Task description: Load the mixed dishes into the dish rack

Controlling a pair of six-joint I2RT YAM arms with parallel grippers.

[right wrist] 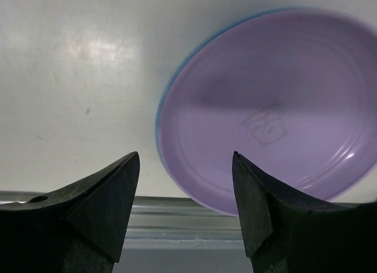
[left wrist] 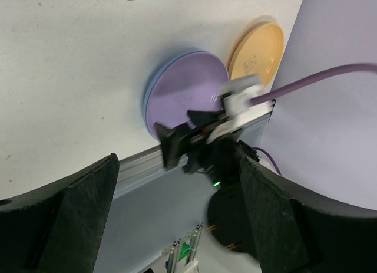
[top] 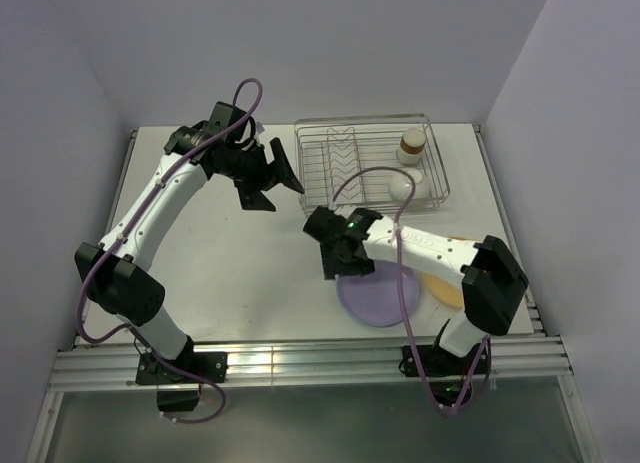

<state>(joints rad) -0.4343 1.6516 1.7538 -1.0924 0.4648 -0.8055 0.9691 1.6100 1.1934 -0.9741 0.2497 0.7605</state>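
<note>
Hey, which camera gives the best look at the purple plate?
The right wrist view: the purple plate fills most of the frame, the blue plate peeking out beneath. In the top external view the right arm covers part of it; the left wrist view shows it smaller, partly behind that arm.

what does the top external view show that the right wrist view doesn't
Top external but not right wrist: the dish rack holding the cup and the bowl, the orange-yellow plate, and the open left claw. Clearest in right wrist: a blue plate edge peeking from under the lavender plate, and the faint print on it. Both: the lavender plate on the table.
</note>
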